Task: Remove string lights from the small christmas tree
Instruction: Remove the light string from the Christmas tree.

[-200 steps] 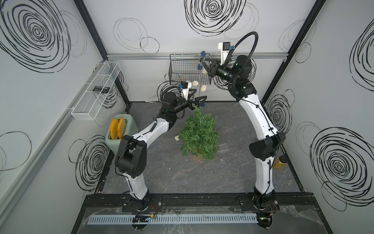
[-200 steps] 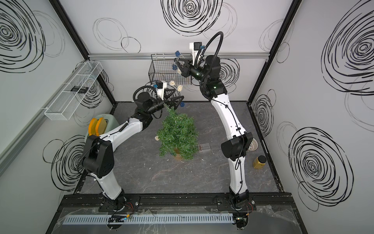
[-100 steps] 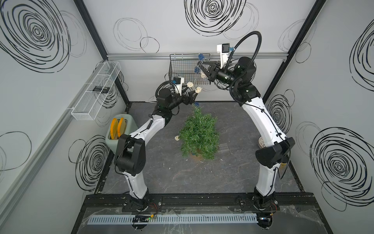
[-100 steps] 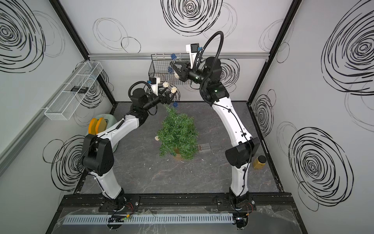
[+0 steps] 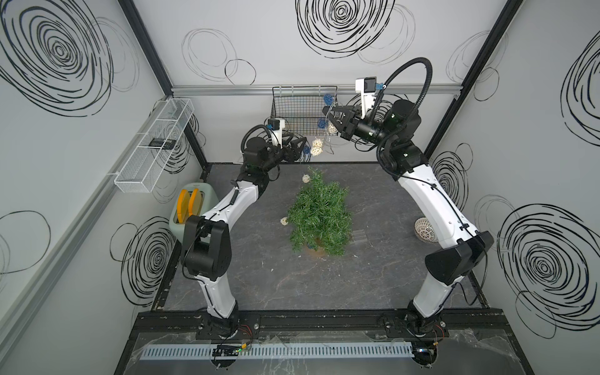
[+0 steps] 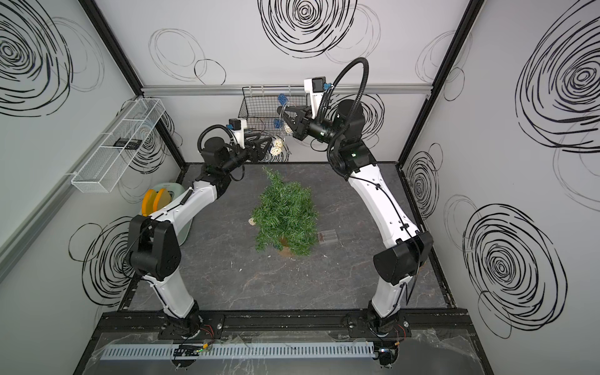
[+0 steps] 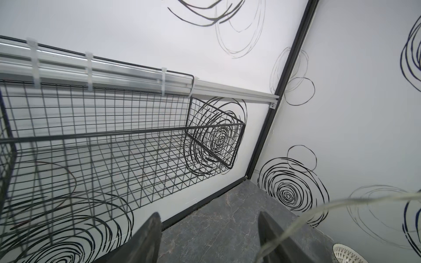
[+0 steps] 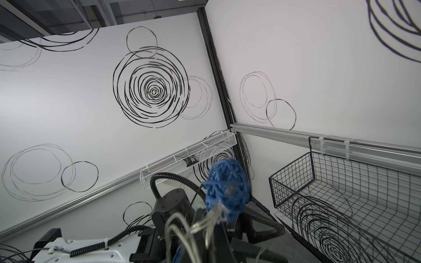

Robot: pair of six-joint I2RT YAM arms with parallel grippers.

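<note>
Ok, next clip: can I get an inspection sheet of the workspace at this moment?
Surface: table, dark, marbled, a few pale specks.
Job's things: tree standing on its base; lights mostly lifted off, hanging by the basket; two cream balls beside the tree.
Clutter: white bowl; green holder with yellow discs.
Grippers: right gripper shut on the lights; left gripper open, wire across one finger.
Cables: black hose looped at each wrist.
Surroundings: basket, mesh shelf, swirl-marked walls.
</note>
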